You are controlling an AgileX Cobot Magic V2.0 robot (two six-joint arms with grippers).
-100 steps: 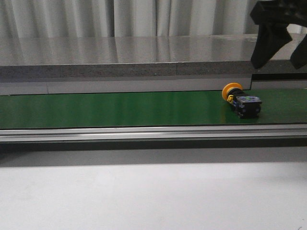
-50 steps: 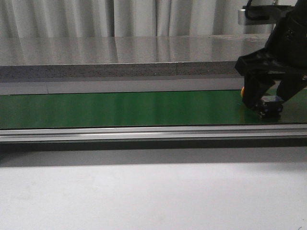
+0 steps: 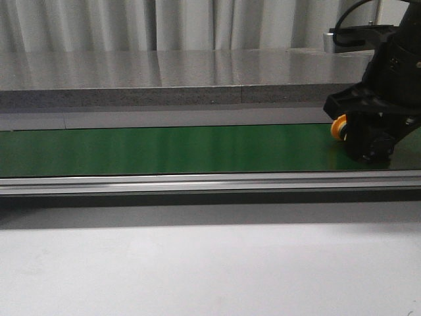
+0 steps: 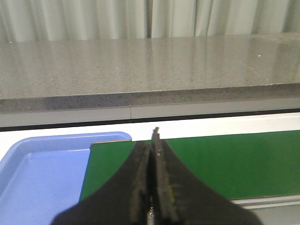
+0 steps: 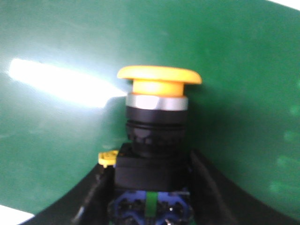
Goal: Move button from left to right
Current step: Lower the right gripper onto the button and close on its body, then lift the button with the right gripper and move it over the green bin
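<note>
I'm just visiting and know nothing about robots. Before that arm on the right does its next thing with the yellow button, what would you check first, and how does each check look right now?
1. Right gripper down at the button: ok, its fingers sit on both sides of the black body.
2. Firm grip on the body: ok, the fingers have closed against it.
3. Button position: ok, it lies on its side on the green belt, its yellow head poking out toward the left.
4. Left gripper out of the way: ok, shut and empty, held back in front of the belt.
5. Drop-off spot on the right: cannot tell, it is out of view.
</note>
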